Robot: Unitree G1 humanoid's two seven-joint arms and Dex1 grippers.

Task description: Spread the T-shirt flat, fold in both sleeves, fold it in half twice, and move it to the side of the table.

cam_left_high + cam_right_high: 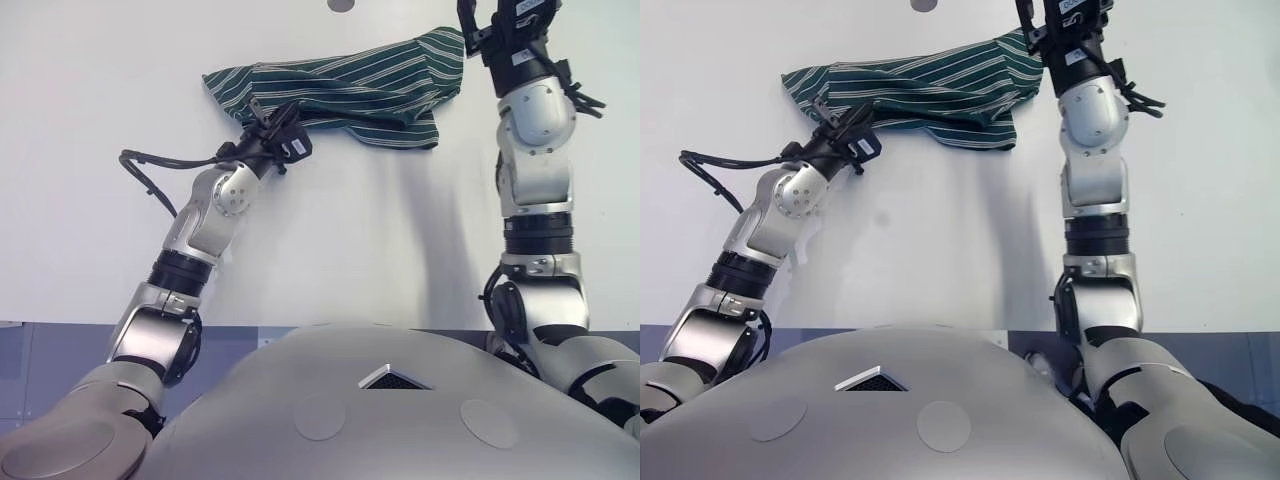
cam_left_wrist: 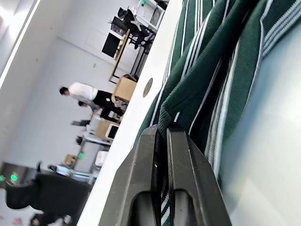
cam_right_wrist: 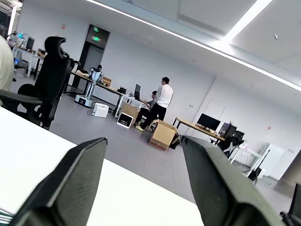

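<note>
A dark green T-shirt (image 1: 350, 85) with thin white stripes lies bunched in a long, rumpled band across the far part of a plain white surface (image 1: 350, 230). It is not spread flat: the cloth is folded over itself in soft ridges. The stripes run mostly along the length of the band, which tapers to the robot's left and is thicker at its right end. The left pincer (image 2: 164, 132) sits at the near edge of the shirt's left part. Its two dark fingers are clenched on a fold of the ribbed green hem, which stands up between the tips in the left wrist view. The rest of the shirt stretches away from that grip toward the right. The right arm stands upright at the shirt's far right corner, with the right pincer (image 3: 143, 141) just beside that end of the cloth. Its fingers are spread wide apart and grasp nothing. A small grey round disc (image 1: 340, 4) is set into the surface just beyond the shirt.
</note>
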